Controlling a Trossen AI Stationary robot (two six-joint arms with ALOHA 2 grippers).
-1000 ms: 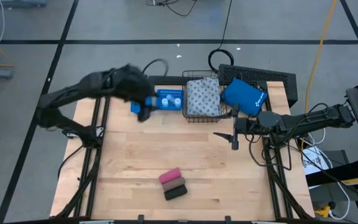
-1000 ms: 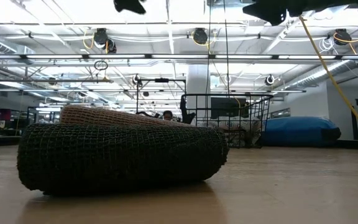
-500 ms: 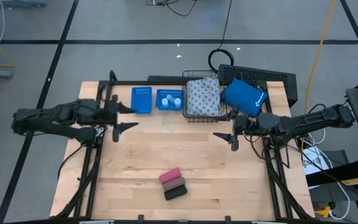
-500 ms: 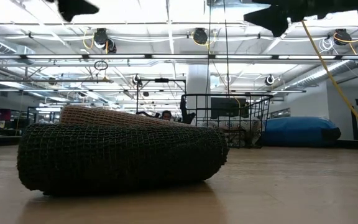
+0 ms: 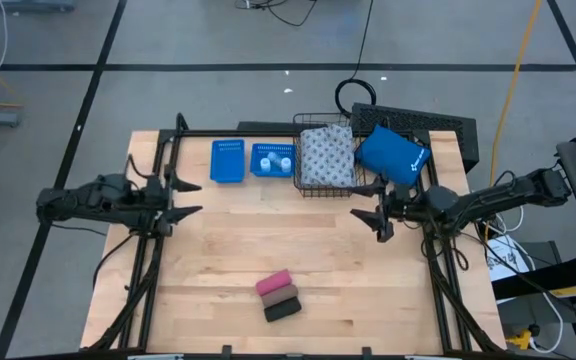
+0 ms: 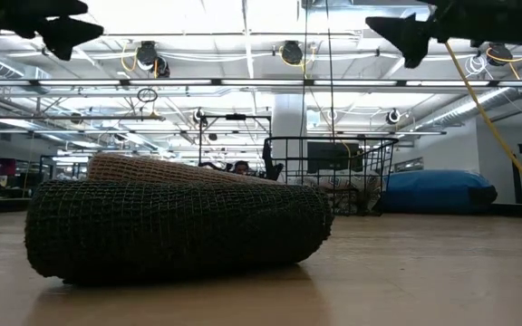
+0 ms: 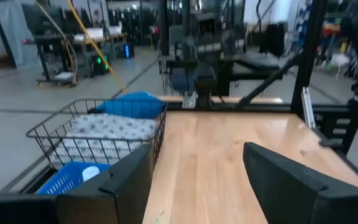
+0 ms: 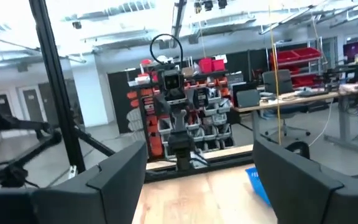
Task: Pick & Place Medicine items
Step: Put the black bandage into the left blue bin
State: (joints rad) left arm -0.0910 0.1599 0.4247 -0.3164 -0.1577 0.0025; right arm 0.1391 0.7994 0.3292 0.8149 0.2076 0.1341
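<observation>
Hovering at the table's edges, left gripper and right gripper had fingers spread, empty. Pink block touched brown block near the front; a good approach was descending vertically, straddling only one.

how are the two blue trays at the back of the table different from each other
The left blue tray lies bare, its perforated floor showing; the right blue tray holds two white bottles. The left tray stands alone nearer the table's left side; the right one sits beside the wire basket. Both are bright blue and lie flat along the far edge.
</observation>
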